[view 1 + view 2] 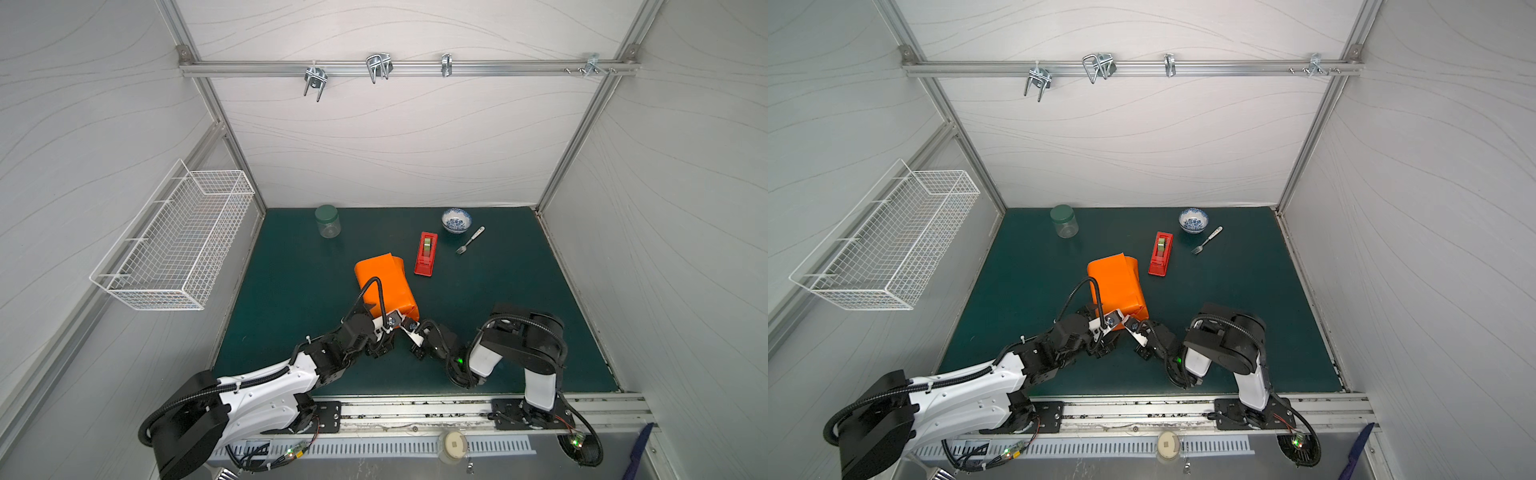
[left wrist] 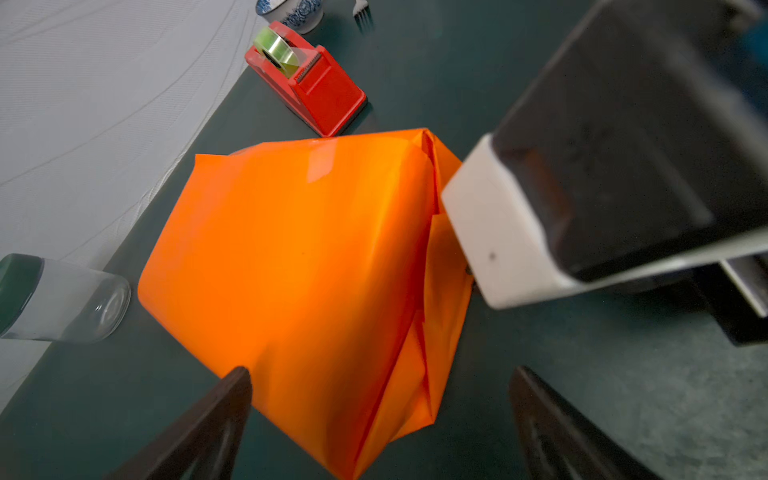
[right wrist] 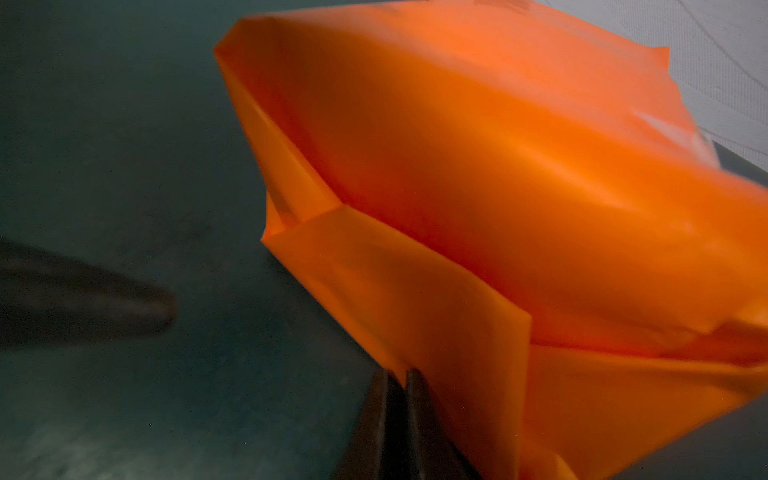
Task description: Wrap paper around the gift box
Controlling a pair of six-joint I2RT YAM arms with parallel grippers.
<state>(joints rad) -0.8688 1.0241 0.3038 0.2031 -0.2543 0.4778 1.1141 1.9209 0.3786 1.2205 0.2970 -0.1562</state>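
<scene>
hidden: the gift box lies wholly under the paper, so only an orange parcel shows; in both top views the left arm's cable loops across it.
blurred: in the right wrist view one finger of the left hand is a dark smear beside the parcel.
position: near the middle of the bench, a little toward the near edge.
long axis: far edge to near edge, with the near end swung slightly toward the right edge; that end, with its folded flaps, faces both hands.
left hand: fingers spread wide with the parcel's near end between them, gripping nothing.
right hand: fingers closed to a slit at a flap's edge; whether paper is nipped between them cannot be told.
surroundings: tape dispenser just beside the parcel's far right side; bowl and fork beyond it; jar by the far edge, left of the parcel.
</scene>
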